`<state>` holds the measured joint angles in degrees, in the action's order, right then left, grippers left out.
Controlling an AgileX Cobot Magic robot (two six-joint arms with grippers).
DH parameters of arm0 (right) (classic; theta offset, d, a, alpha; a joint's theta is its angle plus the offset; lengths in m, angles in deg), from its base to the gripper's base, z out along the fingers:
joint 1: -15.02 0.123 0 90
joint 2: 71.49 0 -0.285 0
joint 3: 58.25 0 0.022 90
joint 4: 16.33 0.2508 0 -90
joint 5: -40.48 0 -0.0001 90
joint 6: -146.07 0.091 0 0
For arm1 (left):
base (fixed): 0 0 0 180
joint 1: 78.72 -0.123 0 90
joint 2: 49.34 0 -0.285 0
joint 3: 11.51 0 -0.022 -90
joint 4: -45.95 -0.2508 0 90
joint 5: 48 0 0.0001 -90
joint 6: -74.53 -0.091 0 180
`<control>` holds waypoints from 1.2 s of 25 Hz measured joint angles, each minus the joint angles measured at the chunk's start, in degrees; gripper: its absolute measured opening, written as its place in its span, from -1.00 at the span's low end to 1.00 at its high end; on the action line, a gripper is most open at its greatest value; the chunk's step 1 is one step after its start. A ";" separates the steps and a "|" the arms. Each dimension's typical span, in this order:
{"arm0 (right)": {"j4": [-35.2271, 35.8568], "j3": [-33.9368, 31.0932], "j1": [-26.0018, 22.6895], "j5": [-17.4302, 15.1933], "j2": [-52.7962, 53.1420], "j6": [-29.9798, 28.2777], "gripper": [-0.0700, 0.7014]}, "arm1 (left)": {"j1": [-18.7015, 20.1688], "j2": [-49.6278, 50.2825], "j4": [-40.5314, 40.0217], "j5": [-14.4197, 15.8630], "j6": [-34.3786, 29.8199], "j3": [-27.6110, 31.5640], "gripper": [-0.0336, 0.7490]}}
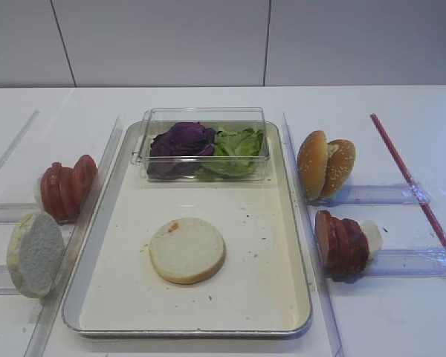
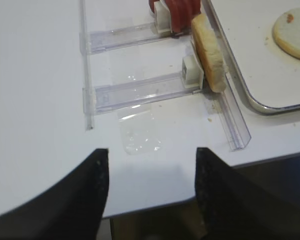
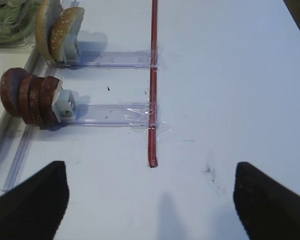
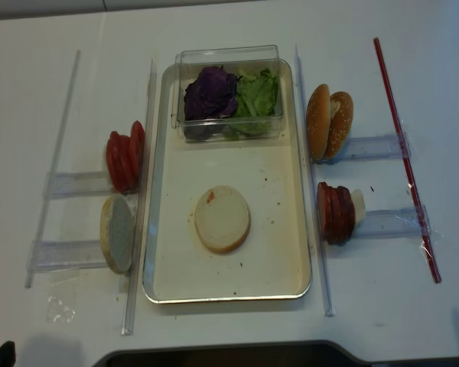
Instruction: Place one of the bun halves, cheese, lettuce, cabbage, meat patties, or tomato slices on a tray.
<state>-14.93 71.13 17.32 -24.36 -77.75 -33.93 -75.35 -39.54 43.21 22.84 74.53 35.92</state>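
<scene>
The pale bun half (image 1: 187,250) (image 4: 222,219) (image 2: 292,31) lies flat in the middle of the cream tray (image 1: 267,290) (image 4: 275,260) (image 2: 250,60). Lettuce (image 1: 238,145) (image 4: 258,93) and purple cabbage (image 1: 181,141) (image 4: 211,90) fill a clear box at the tray's far end. Tomato slices (image 1: 67,186) (image 4: 124,159) (image 2: 180,10) stand on edge left of the tray. Meat patties (image 1: 342,242) (image 4: 334,212) (image 3: 29,97) stand on edge to its right. No cheese shows. My left gripper (image 2: 151,165) hangs open and empty over the table's front edge. My right gripper (image 3: 150,185) is open wide over bare table.
A greyish bun half (image 1: 34,253) (image 2: 208,50) stands upright left of the tray. Sesame bun halves (image 1: 325,163) (image 3: 57,30) stand at the right. Clear plastic rails (image 1: 379,195) (image 2: 135,90) hold the stacks. A red strip (image 1: 412,182) (image 3: 153,85) is taped down at the far right.
</scene>
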 joint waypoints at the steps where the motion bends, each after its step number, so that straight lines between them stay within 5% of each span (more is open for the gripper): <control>1: 0.00 0.00 0.00 0.00 0.00 0.00 0.97 | 0.00 0.00 0.00 -0.70 0.00 0.01 0.10; 5: 0.00 0.00 0.00 0.00 0.00 0.00 0.97 | 0.00 0.00 0.00 -2.84 0.00 1.46 0.10; 30: 0.00 0.00 0.00 0.10 0.00 0.38 0.97 | 0.00 0.00 -1.65 -3.29 4.18 2.05 0.25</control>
<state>-14.93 71.13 17.32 -24.26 -77.75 -33.56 -75.35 -39.54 41.56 19.55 78.71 37.97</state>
